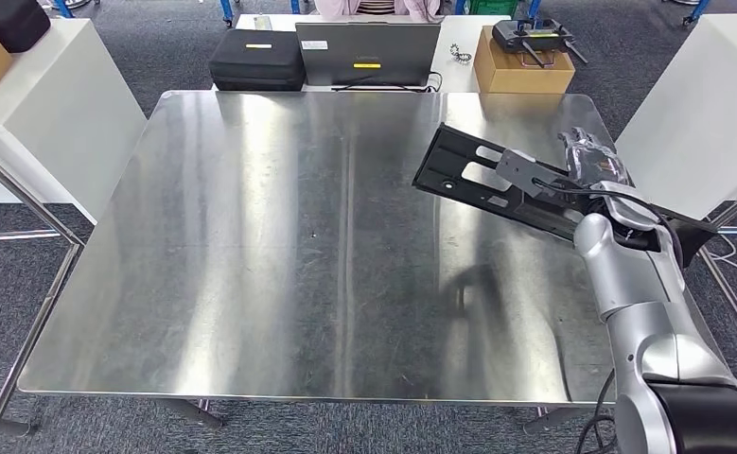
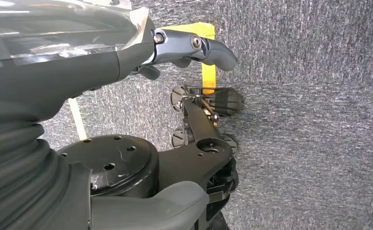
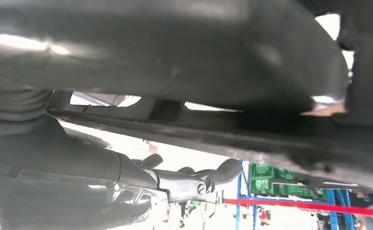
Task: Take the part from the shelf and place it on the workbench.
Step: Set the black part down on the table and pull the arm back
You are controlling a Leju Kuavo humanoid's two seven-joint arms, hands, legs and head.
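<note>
Item: black slotted plate part (image 1: pixel 482 175), off the shelf, carried over the steel workbench (image 1: pixel 279 255) at its three o'clock edge, tilted, and I judge it not yet resting on the top. Holder: my right hand (image 1: pixel 587 161), clasping the part's near end; the right wrist view has the dark part (image 3: pixel 189 52) pressed close above the fingers (image 3: pixel 184 184). My left hand (image 2: pixel 194 48) hangs over grey carpet, grasping nothing, fingers slack. Done: retrieval and carry. Left: lower the part flat and release. Background, twelve o'clock: laptop (image 1: pixel 368 52), black case (image 1: pixel 257 59).
</note>
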